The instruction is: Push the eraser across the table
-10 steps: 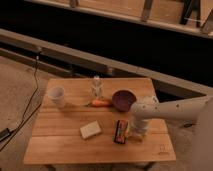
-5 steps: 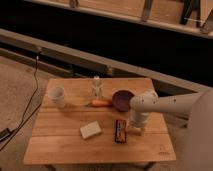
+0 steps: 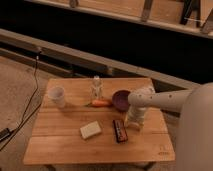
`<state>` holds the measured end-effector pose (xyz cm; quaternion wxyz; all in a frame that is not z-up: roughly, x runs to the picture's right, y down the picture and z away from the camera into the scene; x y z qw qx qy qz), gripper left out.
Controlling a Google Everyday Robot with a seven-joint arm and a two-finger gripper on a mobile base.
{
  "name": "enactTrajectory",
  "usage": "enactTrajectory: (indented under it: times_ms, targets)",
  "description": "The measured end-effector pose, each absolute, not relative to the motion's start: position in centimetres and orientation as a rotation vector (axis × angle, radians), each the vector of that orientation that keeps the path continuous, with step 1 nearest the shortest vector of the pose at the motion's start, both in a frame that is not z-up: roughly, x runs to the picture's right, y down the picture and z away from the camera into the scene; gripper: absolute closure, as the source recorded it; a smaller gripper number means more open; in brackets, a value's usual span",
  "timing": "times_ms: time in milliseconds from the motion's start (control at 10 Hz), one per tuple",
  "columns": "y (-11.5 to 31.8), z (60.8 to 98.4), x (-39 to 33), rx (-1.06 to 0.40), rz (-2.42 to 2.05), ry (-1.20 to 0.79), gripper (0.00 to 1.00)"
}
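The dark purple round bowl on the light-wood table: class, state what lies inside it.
Nothing shows inside the dark purple round bowl. The white robot arm covers its right rim, hiding that part. The gripper sits nearer the camera, beside the flat black eraser.

smooth white gripper (image 3: pixel 132 123) just beside matt black eraser (image 3: pixel 119 130) on matt planked-wood table (image 3: pixel 65 145).

The arm (image 3: pixel 167 98) is a smooth white tube, seemingly flecked with small dark dots, widening at 3 o'clock into a rounded pale-grey shell (image 3: pixel 198 131) and ending at 8 o'clock in a chunky white gripper (image 3: pixel 133 123) above the table's (image 3: pixel 65 145) 3 o'clock side.
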<state>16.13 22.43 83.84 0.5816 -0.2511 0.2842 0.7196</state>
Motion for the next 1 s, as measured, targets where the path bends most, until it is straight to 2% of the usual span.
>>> enactTrajectory:
  times_ms: [1000]
  targets:
    - [22.8, 82.6, 13.4, -0.627, 1.612, 0.618, 0.35]
